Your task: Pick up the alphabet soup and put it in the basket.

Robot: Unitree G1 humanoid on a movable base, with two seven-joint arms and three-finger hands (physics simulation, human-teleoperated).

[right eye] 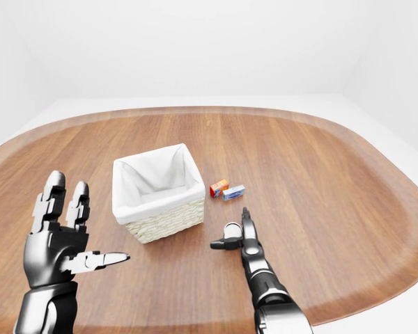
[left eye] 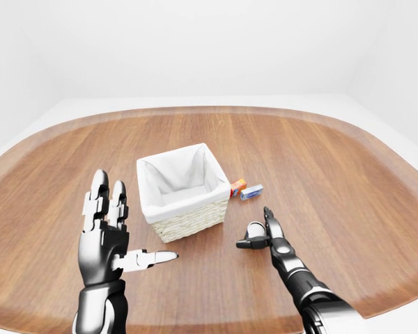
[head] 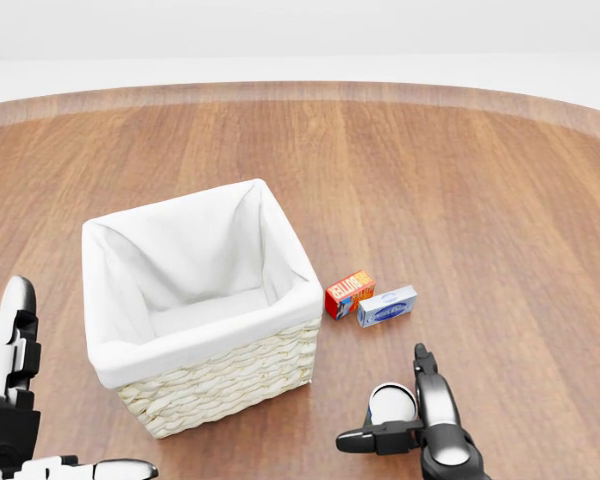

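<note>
On the wide wooden table point(left eye: 320, 160), the biggest thing is the wicker basket point(head: 220, 385) with a white cloth lining, standing upright near the middle of the head view. To the right of the basket, in that same view, lie 2 small boxes: a red and orange one point(head: 349, 294) just beside the basket's right corner, and a blue and white one point(head: 387, 306) touching it on the far side from the basket. Below these boxes, and below and right of the basket, stands the soup can point(head: 391, 403), upright on the wood with its pale lid showing. The right hand point(head: 405, 425) is at the can: its thumb crosses the can's near side and its fingers point(head: 421, 362) stand along the can's right, loosely around it and not closed. In front of the basket's left side, the left hand point(left eye: 115, 240) is raised with fingers spread, empty.
</note>
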